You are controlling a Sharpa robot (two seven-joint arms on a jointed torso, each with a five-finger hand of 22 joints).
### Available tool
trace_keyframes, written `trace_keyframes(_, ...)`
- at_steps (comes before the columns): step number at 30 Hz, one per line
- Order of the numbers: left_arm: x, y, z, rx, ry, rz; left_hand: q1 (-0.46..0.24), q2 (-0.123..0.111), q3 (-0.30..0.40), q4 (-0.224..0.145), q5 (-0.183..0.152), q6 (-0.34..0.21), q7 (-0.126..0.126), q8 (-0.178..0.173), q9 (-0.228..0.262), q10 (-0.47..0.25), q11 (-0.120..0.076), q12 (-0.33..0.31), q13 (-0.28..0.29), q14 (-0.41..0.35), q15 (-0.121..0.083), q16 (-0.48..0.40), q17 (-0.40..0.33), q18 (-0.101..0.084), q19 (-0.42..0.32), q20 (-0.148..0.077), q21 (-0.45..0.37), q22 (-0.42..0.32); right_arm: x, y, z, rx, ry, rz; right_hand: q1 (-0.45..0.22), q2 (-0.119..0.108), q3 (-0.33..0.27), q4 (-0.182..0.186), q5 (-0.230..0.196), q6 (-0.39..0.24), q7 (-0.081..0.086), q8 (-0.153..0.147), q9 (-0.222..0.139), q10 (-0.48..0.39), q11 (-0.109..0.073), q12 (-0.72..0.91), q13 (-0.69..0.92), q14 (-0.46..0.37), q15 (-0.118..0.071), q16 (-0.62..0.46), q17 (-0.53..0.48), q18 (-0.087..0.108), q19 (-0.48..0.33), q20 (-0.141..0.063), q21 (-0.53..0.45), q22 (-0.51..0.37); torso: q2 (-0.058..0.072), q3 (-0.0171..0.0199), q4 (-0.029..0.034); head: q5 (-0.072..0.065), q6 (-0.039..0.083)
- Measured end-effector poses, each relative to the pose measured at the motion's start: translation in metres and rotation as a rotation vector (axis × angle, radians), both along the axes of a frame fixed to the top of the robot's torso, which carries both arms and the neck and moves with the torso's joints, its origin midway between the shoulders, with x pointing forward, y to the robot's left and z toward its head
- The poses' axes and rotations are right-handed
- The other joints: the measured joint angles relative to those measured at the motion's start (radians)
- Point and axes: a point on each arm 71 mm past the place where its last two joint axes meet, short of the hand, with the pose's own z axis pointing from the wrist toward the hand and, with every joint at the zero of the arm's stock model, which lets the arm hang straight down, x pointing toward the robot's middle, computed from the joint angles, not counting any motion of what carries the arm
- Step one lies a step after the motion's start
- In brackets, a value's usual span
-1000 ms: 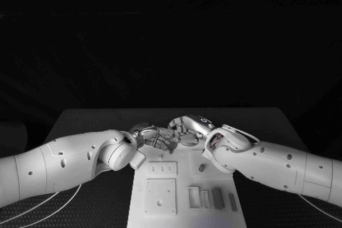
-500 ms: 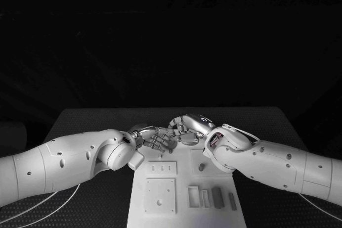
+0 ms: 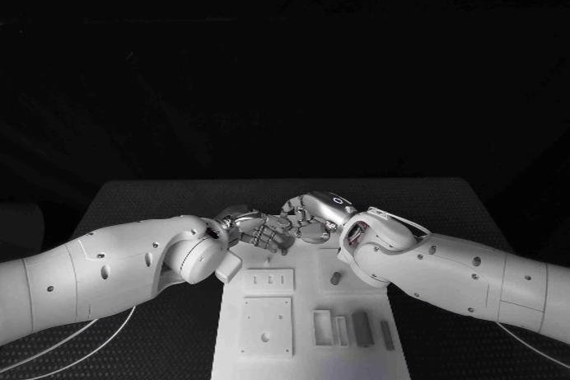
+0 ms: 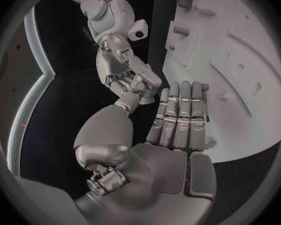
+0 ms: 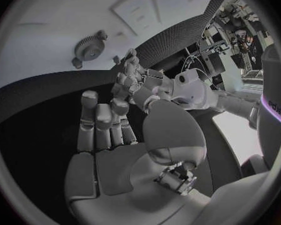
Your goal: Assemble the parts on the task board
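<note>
Left hand: the left hand [image 3: 263, 230] hangs over the far end of the board, close beside the other hand. From its own wrist camera [image 4: 178, 116] its fingers lie straight and side by side with nothing between them, so it holds nothing.
Right hand: the right hand [image 3: 312, 217] is also at the far end, fingers bent toward the left one. From its wrist [image 5: 106, 122] the fingers stand up loosely apart and nothing shows in them.
Board: the white board [image 3: 303, 347] lies lengthwise in the middle of the table [image 3: 142, 199], its near end at the table's near edge.
Parts: a small dark peg [image 3: 336, 277] stands near the board's right edge; two grey bars [image 3: 363, 330] lie at the near right corner. A toothed gear [image 5: 90, 46] sits on the board near its far edge.
Pockets: a raised plate with three slots [image 3: 269, 280] and a larger square plate [image 3: 268, 325] lie on the left half; I cannot tell if anything fills them.
Handling: the parts look like hard, light plastic, stiff and likely a bit slippery. The gear is best pinched across its rim, the bars across their long sides.
</note>
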Motion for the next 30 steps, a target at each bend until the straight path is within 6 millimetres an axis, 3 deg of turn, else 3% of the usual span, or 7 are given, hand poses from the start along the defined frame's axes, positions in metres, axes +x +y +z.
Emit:
trace_keyframes(17,0.0000,-0.0012,0.0009,-0.009,-0.009,0.000,0.002,-0.002,0.008,0.003,0.000,0.006,0.001,0.000,0.000,0.004,0.004,0.000,0.002,0.000,0.000,0.000,0.001,0.000,0.000,0.000,0.000,0.002,-0.0016,0.0030,-0.0026,-0.010,0.010,0.007,0.000,0.000,0.000,0.000,0.000,0.000,0.000,0.000,0.001,0.002,-0.002,0.000,-0.001,0.001,-0.001,0.000,-0.001,0.000,0.000,0.000,0.000,0.000,0.000,0.0024,-0.0006,0.000,-0.002)
trace_keyframes(30,-0.0005,-0.0020,0.0001,-0.012,0.000,0.004,0.008,0.004,0.013,0.004,0.000,0.010,-0.002,0.000,0.001,0.008,0.000,0.000,0.006,0.000,0.000,0.000,0.004,0.000,-0.003,0.004,0.000,0.007,-0.0022,0.0063,-0.0041,-0.009,0.015,0.006,0.000,0.000,0.000,0.000,0.000,0.000,0.000,0.000,0.002,0.002,-0.002,0.000,-0.001,0.001,-0.001,0.000,-0.001,0.000,0.000,0.000,0.000,0.000,0.000,0.0018,-0.0005,0.000,-0.002)
